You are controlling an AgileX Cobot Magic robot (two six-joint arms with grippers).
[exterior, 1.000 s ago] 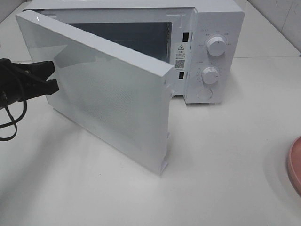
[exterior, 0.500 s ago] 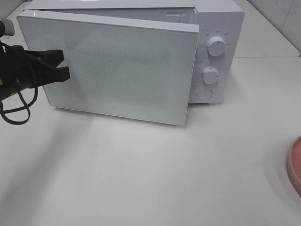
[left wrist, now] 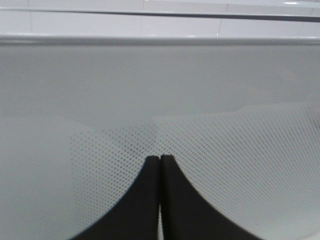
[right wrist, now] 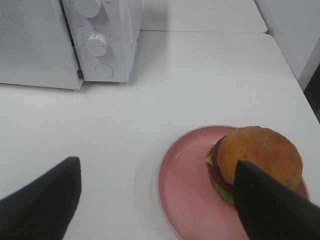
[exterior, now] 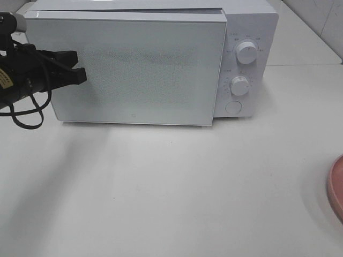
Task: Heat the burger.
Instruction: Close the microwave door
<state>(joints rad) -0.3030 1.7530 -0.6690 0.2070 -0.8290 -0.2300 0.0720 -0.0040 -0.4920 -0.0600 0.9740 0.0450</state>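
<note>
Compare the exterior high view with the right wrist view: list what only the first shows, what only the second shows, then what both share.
Only the exterior high view shows the left gripper, its fingers together against the left part of the microwave door, and the microwave's whole front. Only the right wrist view shows the burger sitting on the pink plate, framed by the open right gripper. Both show the white table, the microwave's two knobs and round button, and the plate, though the exterior view catches just its edge at the right border.
</note>
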